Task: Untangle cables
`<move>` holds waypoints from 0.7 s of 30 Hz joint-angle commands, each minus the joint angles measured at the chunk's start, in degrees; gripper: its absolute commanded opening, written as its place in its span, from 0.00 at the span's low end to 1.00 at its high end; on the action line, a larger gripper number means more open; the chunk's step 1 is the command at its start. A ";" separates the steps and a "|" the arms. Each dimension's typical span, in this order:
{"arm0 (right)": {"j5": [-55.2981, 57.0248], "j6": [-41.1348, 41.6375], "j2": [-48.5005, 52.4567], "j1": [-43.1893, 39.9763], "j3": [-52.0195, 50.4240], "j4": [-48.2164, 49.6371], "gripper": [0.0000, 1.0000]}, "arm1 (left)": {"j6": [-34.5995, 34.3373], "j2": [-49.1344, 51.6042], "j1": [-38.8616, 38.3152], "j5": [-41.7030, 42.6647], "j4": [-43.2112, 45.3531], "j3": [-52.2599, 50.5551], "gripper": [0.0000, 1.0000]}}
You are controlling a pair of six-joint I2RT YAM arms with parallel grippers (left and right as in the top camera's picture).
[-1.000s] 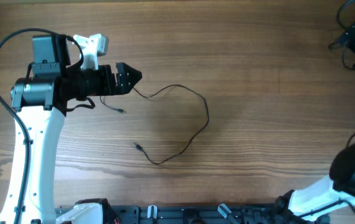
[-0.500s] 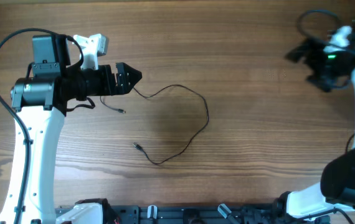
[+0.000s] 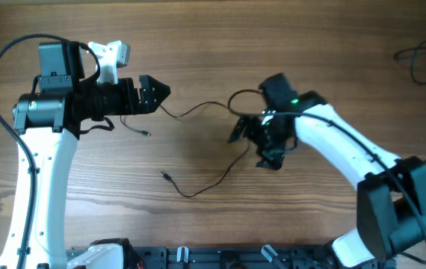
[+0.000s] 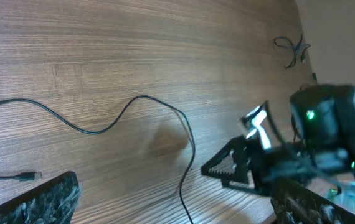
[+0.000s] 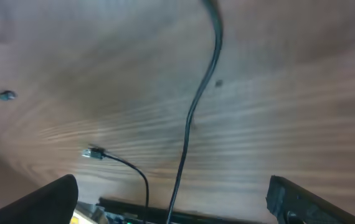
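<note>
A thin black cable [image 3: 205,104] runs from under my left gripper [image 3: 159,93], loops right and curves down to a plug end [image 3: 163,175]. A second short strand end [image 3: 146,133] lies below the left gripper. My left gripper [image 4: 177,205] is open and empty; in its wrist view the cable [image 4: 90,132] lies on the wood ahead, with a plug [image 4: 31,176] near the left finger. My right gripper [image 3: 250,146] is open and hovers over the loop's right side. In its wrist view the cable [image 5: 193,112] runs between its spread fingers [image 5: 171,202], apart from them.
Another small black cable tangle [image 3: 422,63] lies at the far right edge of the wooden table, also small in the left wrist view [image 4: 289,50]. The right arm's white link [image 3: 340,146] stretches across the right half. A black rail [image 3: 220,258] runs along the front edge.
My right arm has swept from the far right corner to the middle and now hangs over the cable loop. The left arm and the cable have not moved.
</note>
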 commanded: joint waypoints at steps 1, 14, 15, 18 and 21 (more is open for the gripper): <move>0.79 14.95 -0.59 8.98 -0.57 2.38 1.00 | 0.33 -0.15 0.09 -0.20 0.15 0.00 1.00; 13.35 35.63 -0.44 27.65 -0.57 24.70 0.42 | 0.33 -0.15 0.09 -0.20 0.15 0.00 1.00; 13.84 35.65 -0.42 27.65 -0.57 25.49 0.34 | 0.33 -0.15 0.09 -0.20 0.13 0.00 1.00; 16.22 35.63 -0.42 27.65 -0.57 26.51 0.04 | 0.33 -0.15 0.09 -0.17 0.15 0.00 1.00; 18.27 35.01 -0.42 27.65 -0.57 27.30 0.04 | 0.33 -0.15 0.09 -0.20 0.15 0.00 1.00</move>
